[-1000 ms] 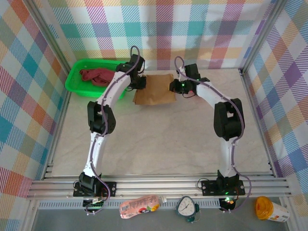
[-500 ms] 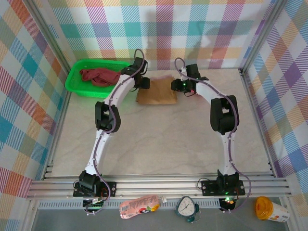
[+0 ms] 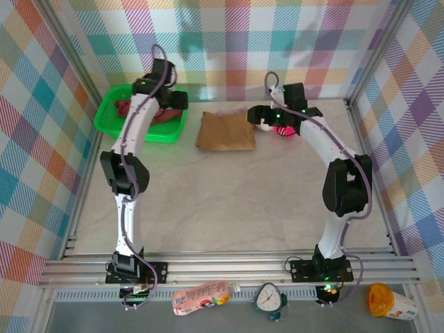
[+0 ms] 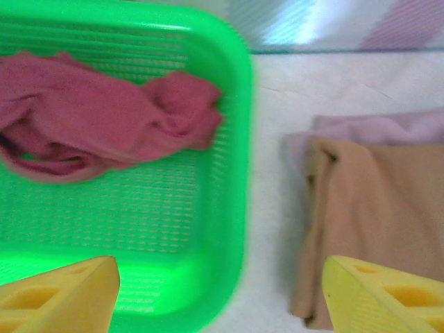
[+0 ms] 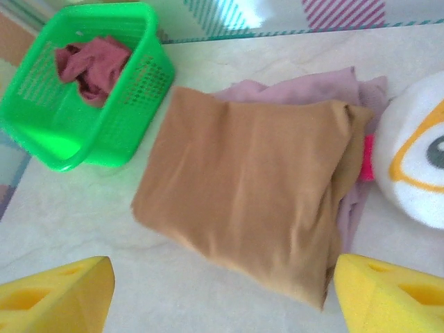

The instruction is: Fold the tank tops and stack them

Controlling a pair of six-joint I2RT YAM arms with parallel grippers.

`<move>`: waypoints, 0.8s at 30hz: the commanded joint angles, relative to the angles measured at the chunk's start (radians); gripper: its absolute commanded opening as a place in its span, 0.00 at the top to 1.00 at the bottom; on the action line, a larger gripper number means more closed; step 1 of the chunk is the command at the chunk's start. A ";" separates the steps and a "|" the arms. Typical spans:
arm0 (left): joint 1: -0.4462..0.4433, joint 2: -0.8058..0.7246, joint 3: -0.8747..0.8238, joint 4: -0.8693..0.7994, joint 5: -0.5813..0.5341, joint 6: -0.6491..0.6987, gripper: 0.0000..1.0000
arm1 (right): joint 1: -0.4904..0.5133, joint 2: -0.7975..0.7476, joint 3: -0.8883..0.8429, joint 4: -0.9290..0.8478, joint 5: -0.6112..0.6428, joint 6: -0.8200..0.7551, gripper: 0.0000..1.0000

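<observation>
The tan-brown tank top (image 3: 225, 132) lies folded on the table, on top of the mauve-pink one (image 5: 291, 90), whose edges stick out behind it and to the right. The maroon tank top (image 4: 104, 118) is crumpled in the green basket (image 4: 239, 139). My left gripper (image 4: 222, 305) is open and empty above the basket's right rim (image 3: 173, 99). My right gripper (image 5: 222, 298) is open and empty, up above the tan top (image 5: 250, 194), just off its right edge (image 3: 258, 114).
A white plush toy (image 5: 416, 152) with pink parts lies right beside the stack, under my right arm (image 3: 281, 130). The basket (image 3: 111, 119) stands at the back left against the plaid wall. Bare table extends in front of the stack.
Both grippers have opened and let go of the tan top. The left arm has swung left from the top to the basket. The right gripper has backed off to the right.
</observation>
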 commanded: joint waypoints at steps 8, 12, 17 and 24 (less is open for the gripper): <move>0.162 0.308 0.201 0.081 0.115 -0.042 0.22 | -0.001 -0.284 -0.266 -0.077 -0.064 -0.030 0.10; 0.164 0.373 0.201 0.210 0.140 -0.095 0.22 | -0.003 -0.349 -0.334 -0.122 -0.017 -0.043 0.09; 0.159 0.455 0.232 0.285 0.133 -0.154 0.21 | -0.009 -0.386 -0.376 -0.162 0.019 -0.039 0.07; 0.136 0.534 0.243 0.343 0.063 -0.185 0.18 | -0.014 -0.383 -0.385 -0.169 0.015 -0.007 0.07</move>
